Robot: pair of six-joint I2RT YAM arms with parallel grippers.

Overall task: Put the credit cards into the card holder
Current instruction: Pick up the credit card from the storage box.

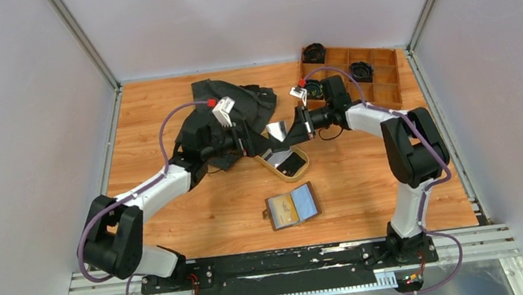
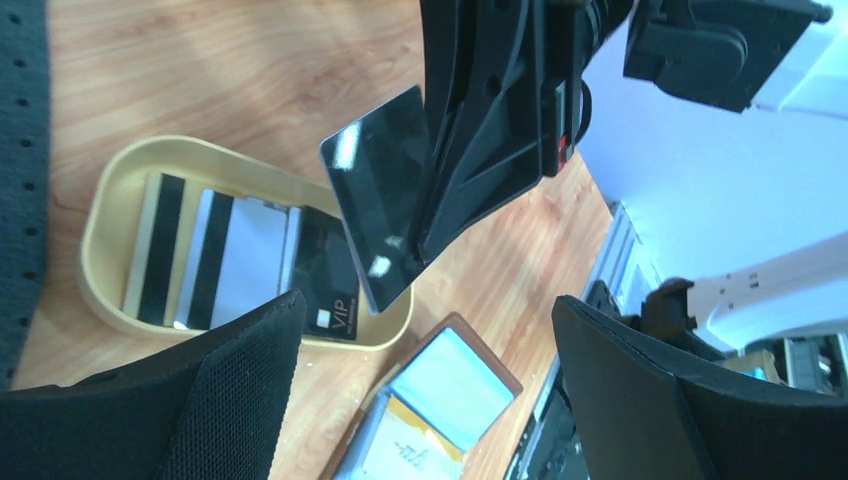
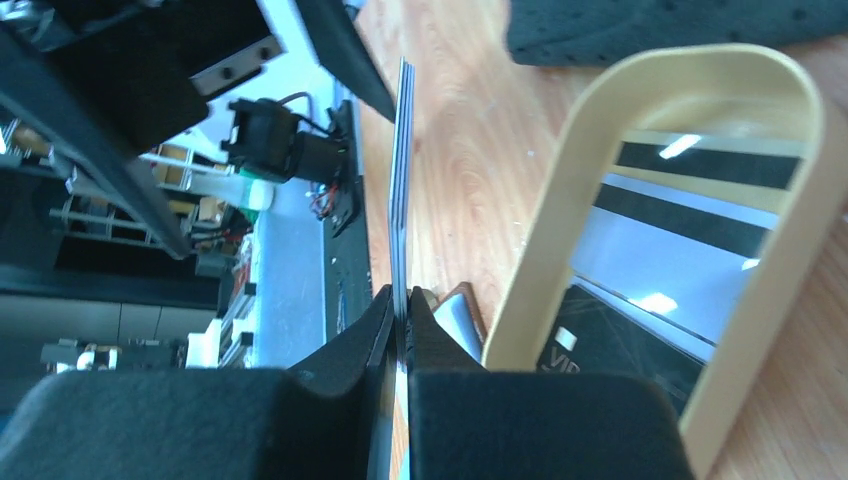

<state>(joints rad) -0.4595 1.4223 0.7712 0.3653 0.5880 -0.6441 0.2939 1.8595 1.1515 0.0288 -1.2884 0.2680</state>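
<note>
The right gripper [image 3: 402, 300] is clamped on one black card [image 2: 380, 210], held in the air above the oval tray [image 2: 100, 200]. The left gripper [image 2: 425, 320] faces it with its fingers wide apart and nothing between them. The coming move turns on where the card holder [image 1: 293, 207] lies from that card. It sits open and flat on the bench [image 1: 199, 217], below the card and nearer the arm bases, just past the tray's near end. Its long axis runs roughly across the bench, slightly skewed. Both grippers hang at about the same reach from it (the right one has the card, so I judge the carry to be its job). The card juts sideways out of the right fingers towards the back of the bench, so it would need tipping down to meet a pocket.

The left wrist view shows the card's broad glossy face, the other cards [image 2: 230, 260] lying in the tray and the holder's pale inside. The right wrist view gives the card edge-on, a thin line from the fingertips, which shows that the pinch is at its end. The top view alone shows the layout of tray, holder and arms.
</note>
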